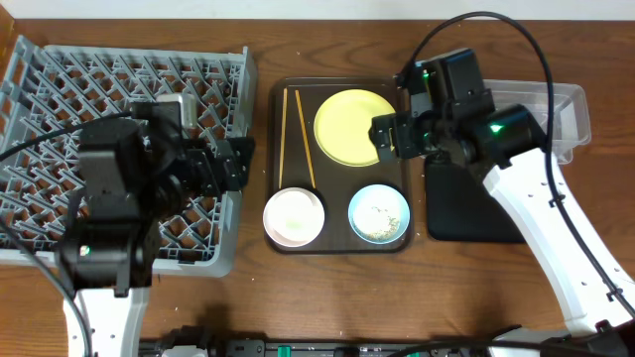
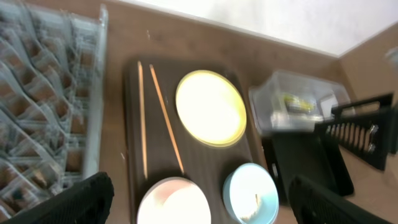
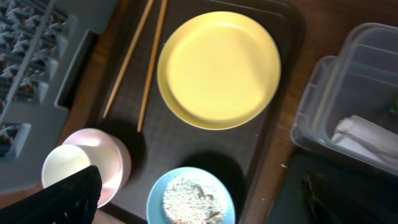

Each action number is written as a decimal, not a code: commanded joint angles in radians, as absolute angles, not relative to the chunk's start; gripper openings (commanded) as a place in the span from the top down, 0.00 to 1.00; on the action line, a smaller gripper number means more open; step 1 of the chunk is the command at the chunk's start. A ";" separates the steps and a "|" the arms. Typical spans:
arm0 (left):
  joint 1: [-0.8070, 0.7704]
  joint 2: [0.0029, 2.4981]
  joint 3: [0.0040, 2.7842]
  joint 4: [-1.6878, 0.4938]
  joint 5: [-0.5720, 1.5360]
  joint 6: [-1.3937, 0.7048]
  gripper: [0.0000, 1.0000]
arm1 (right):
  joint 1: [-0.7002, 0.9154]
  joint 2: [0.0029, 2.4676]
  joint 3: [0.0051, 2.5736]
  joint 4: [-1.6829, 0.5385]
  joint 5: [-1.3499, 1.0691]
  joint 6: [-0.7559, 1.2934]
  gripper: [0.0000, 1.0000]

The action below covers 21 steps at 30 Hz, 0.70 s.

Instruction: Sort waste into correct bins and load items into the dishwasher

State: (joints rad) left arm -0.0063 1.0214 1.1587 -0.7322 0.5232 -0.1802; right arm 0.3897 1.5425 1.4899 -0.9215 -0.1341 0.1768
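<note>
Two chopsticks (image 1: 298, 139) lie almost parallel at the left of the brown tray (image 1: 337, 177), long axes running top to bottom of the frame. On the tray beside them are one yellow plate (image 1: 352, 127), one white bowl (image 1: 294, 216) and one light-blue bowl (image 1: 354, 212) holding crumbs (image 1: 382, 220). The left gripper (image 1: 241, 164) and the right gripper (image 1: 381, 137) are both spread and empty.

Table (image 1: 327, 297), rack (image 1: 60, 89), tub (image 1: 571, 109), bin (image 1: 466, 213) (black), tray (image 1: 337, 183)

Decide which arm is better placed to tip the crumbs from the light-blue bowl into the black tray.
Right, probably. The right gripper hangs open above the yellow plate's edge, nearer the light-blue bowl and beside the black tray. The left gripper, also open, sits over the dish rack, beyond the white bowl.
</note>
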 commanded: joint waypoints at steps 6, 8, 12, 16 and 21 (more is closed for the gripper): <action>-0.193 1.229 1.175 -0.830 0.340 -0.186 0.07 | 0.385 1.541 1.485 -0.925 -0.145 0.197 0.01; -0.226 1.266 1.175 -0.794 0.371 -0.186 0.07 | 0.385 1.541 1.485 -0.925 -0.147 0.207 0.01; -0.261 1.307 1.175 -0.722 0.384 -0.186 0.23 | 0.385 1.541 1.485 -0.930 -0.147 0.210 0.01; -0.294 1.332 1.175 -0.695 0.272 -0.213 0.24 | 0.385 1.541 1.485 -0.933 -0.147 0.210 0.01; -0.352 1.353 1.175 -0.740 0.150 -0.235 0.29 | 0.385 1.541 1.485 -0.935 -0.147 0.213 0.01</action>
State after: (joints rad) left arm -0.3248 1.3403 1.1603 -0.7261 0.2634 -0.2161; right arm 0.3855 1.5425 1.4891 -0.9314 -0.1413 0.1978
